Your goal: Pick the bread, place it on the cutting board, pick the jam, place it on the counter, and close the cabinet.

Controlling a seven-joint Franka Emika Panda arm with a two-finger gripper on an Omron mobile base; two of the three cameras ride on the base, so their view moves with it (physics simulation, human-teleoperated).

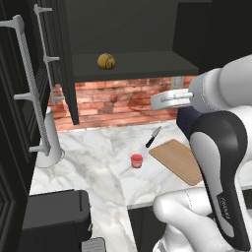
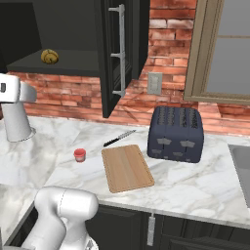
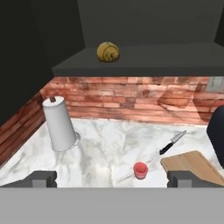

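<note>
The bread [image 1: 106, 61] [image 2: 49, 56] [image 3: 108, 52] sits on the lower shelf inside the open black cabinet [image 2: 117, 49], whose doors stand swung out. The jam [image 1: 136, 160] [image 2: 79, 155] [image 3: 140, 170] stands upright on the marble counter [image 1: 93, 152] [image 2: 195, 185], just left of the cutting board [image 1: 178, 160] [image 2: 127, 167] [image 3: 192, 164], which is bare. My gripper [image 3: 113, 178] is open and empty. It hangs above the counter, well short of and below the bread, facing the shelf.
A black-handled knife [image 1: 153, 137] [image 2: 119, 138] [image 3: 173, 142] lies behind the board. A white paper-towel roll [image 1: 49, 142] [image 2: 17, 122] [image 3: 60, 124] stands at the left, a dark toaster [image 2: 177, 134] at the right. The left cabinet door with bar handles [image 1: 29, 83] juts out near the arm.
</note>
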